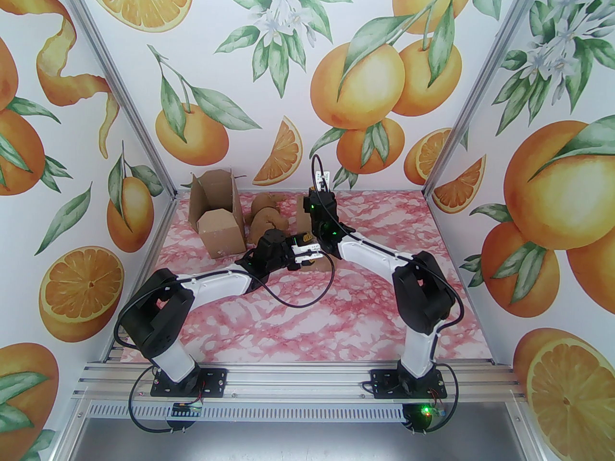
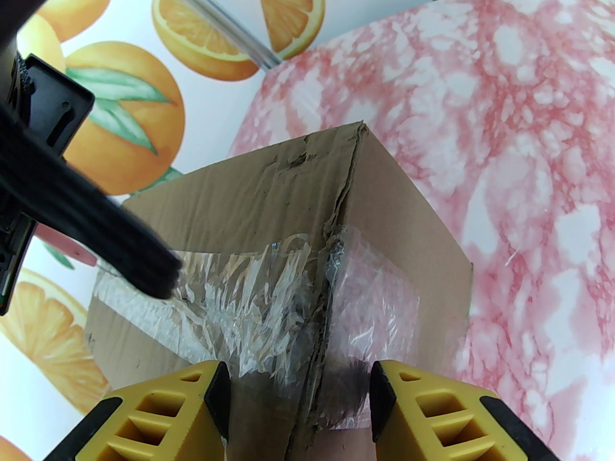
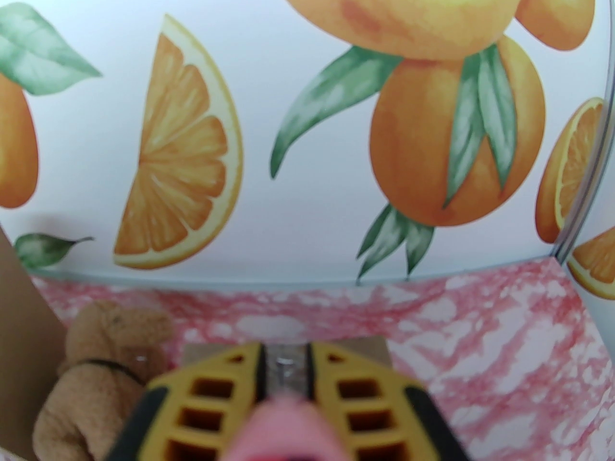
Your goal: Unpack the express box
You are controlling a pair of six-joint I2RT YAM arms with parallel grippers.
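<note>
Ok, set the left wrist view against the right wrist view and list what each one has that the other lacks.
Left wrist: clear tape over a cardboard box's torn corner, the open left hand straddling it, a black cable. Right wrist: a brown plush toy, the right hand shut on a pink tool. Both: cardboard, the pink marbled table, the orange-print wall.

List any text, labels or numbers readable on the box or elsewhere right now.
None readable.
Box: bare cardboard and clear tape, no label showing.
Small white tag: marks too small to read.
Pink tool in the right gripper: blurred.
</note>
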